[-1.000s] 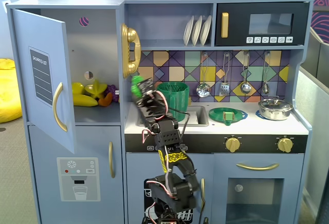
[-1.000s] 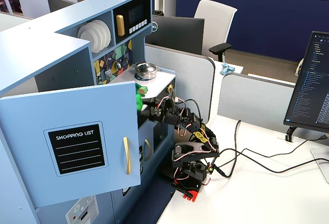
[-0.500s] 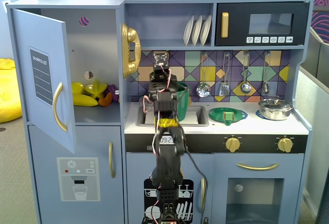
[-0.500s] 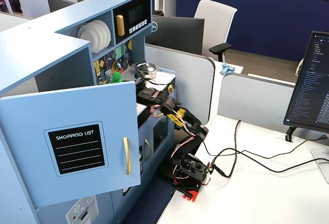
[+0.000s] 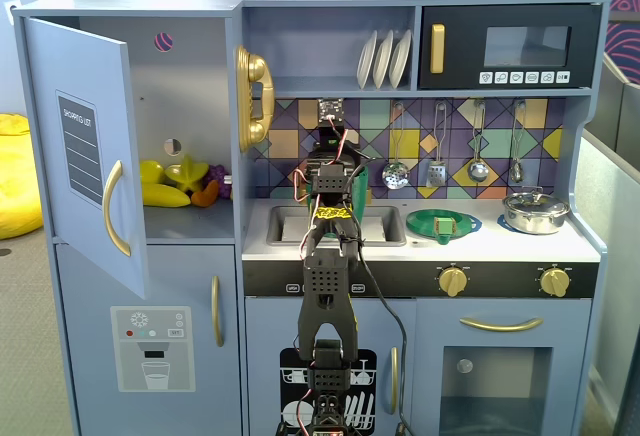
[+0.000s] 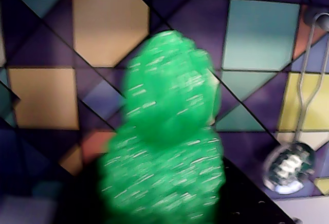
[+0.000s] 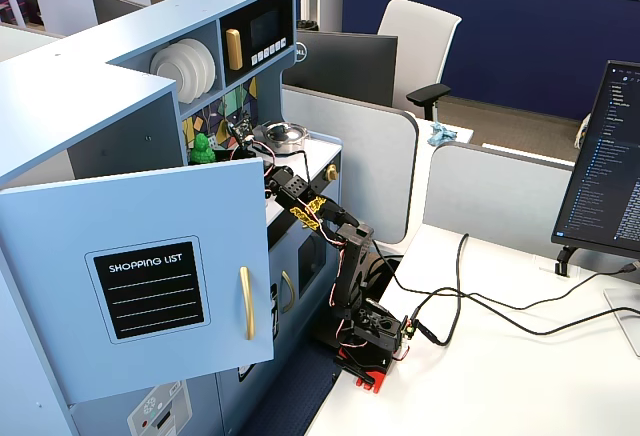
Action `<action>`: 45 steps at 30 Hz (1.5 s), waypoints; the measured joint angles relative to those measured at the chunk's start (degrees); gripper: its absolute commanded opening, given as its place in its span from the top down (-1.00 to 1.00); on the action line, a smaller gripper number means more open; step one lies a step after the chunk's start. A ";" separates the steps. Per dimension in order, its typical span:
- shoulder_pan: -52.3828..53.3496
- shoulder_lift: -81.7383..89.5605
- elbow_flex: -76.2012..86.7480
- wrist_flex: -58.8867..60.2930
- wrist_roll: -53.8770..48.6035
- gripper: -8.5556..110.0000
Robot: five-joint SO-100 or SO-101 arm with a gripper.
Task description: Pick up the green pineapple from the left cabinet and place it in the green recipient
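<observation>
The green pineapple (image 6: 164, 147) fills the middle of the wrist view, blurred, in front of the coloured tile backsplash. My gripper (image 6: 162, 203) is shut on its lower body; the dark jaws show at either side below it. In a fixed view the pineapple (image 7: 203, 148) pokes up above the open door, with my gripper (image 7: 216, 148) beside it. In the front fixed view my gripper (image 5: 335, 151) is raised over the sink and the arm hides the pineapple. The left cabinet (image 5: 190, 76) stands with its door (image 5: 85, 156) open. The tall green cup is not in view.
A yellow banana (image 5: 165, 194) and a star fruit (image 5: 186, 172) lie in the cabinet. A flat green plate (image 5: 443, 224) and a steel pot (image 5: 535, 211) sit on the counter right of the sink (image 5: 285, 224). Utensils (image 5: 437, 146) hang on the backsplash.
</observation>
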 measured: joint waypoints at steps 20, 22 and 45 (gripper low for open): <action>0.97 41.84 35.86 18.11 4.92 0.73; 0.88 51.68 43.42 23.99 5.19 0.73; -4.48 84.02 102.39 50.36 16.17 0.82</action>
